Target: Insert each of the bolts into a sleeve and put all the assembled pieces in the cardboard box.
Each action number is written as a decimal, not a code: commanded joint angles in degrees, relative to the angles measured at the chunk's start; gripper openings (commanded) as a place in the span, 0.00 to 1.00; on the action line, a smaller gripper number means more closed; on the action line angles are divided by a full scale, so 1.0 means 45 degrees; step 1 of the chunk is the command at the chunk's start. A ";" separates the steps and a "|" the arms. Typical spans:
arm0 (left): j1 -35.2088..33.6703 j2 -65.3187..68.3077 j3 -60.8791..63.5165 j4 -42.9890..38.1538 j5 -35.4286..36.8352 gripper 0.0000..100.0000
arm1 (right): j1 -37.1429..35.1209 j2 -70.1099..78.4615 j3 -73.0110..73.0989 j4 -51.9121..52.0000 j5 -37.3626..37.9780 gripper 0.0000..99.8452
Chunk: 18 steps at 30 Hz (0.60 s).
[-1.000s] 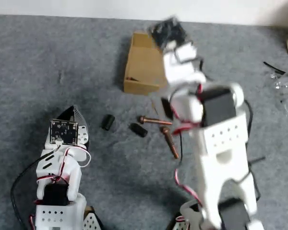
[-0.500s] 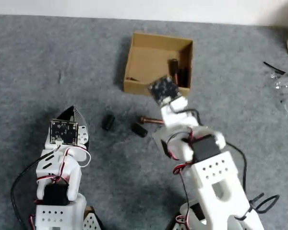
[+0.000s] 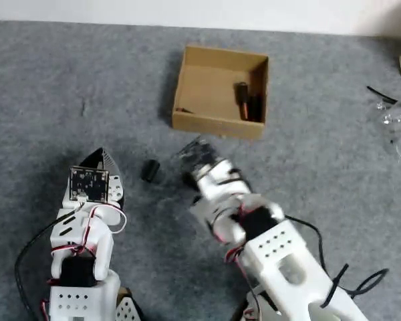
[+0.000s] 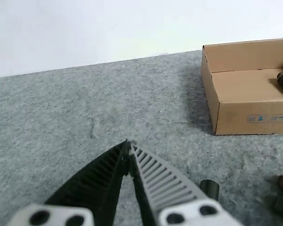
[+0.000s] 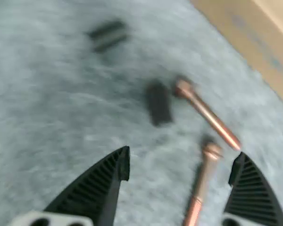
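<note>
Left gripper (image 4: 129,146) is fully closed with nothing in it, tips pressed together well above the carpet (image 4: 61,108). It sits on the left side, well apart from the box (image 3: 187,87).

Right gripper (image 5: 181,154) is spread wide and holds nothing. It hangs low over the loose parts in front of the box.

- First bolt (image 5: 207,115) lies flat on the carpet in the gap between the right fingers.
- Second bolt (image 5: 202,186) also lies flat, its plain end close to the first bolt's head. Contact between them is unclear because the wrist view is blurred.
- Near sleeve (image 5: 159,103) lies on its side just beside the second bolt's head, apart from it.
- Far sleeve (image 3: 150,170) lies on the carpet between the two arms, well apart from both bolts.

The box stands open-topped beyond the parts, near the carpet's far edge. Inside, against its right wall, lies a piece (image 3: 242,100). It is copper with a dark end, so probably a bolt seated in a sleeve.
</note>
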 commanded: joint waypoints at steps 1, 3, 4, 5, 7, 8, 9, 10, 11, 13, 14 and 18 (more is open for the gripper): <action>0.0127 -0.0127 0.0283 -0.0254 -0.0059 0.01 | -0.0987 -0.0283 -0.0107 -0.0381 0.0352 0.30; 0.0127 -0.0127 0.0283 -0.0254 -0.0059 0.01 | -0.0987 -0.0283 -0.0147 -0.0381 0.0410 0.30; 0.0127 -0.0127 0.0283 -0.0254 -0.0059 0.01 | -0.0987 -0.0283 -0.0166 -0.0381 0.0449 0.30; 0.0127 -0.0127 0.0283 -0.0254 -0.0059 0.01 | -0.1026 -0.0283 -0.0186 -0.0400 0.0449 0.30; 0.0127 -0.0127 0.0283 -0.0254 -0.0059 0.01 | -0.1045 -0.0147 -0.0400 -0.0400 0.0645 0.30; 0.0127 -0.0127 0.0283 -0.0254 -0.0059 0.01 | -0.1045 0.0166 -0.0518 -0.0361 0.0821 0.30; 0.0107 -0.0127 0.0283 -0.0254 -0.0059 0.01 | -0.1045 0.0635 -0.0733 -0.0361 0.0879 0.30; 0.0107 -0.0147 0.0283 -0.0254 -0.0059 0.01 | -0.1026 0.1221 -0.1045 -0.0381 0.0899 0.30; 0.0107 -0.0147 0.0283 -0.0254 -0.0059 0.01 | -0.1026 0.1885 -0.1397 -0.0381 0.0899 0.30; -0.0127 -0.0147 0.0283 -0.0254 -0.0078 0.01 | -0.1045 0.3311 -0.2256 -0.0381 0.0879 0.30; -0.0342 -0.0166 0.0283 -0.0274 -0.0039 0.01 | -0.1045 0.3995 -0.2725 -0.0400 0.0879 0.30; -0.1045 -0.0127 0.0283 -0.0567 0.0000 0.01 | -0.0987 0.6418 -0.4366 -0.0947 0.0879 0.30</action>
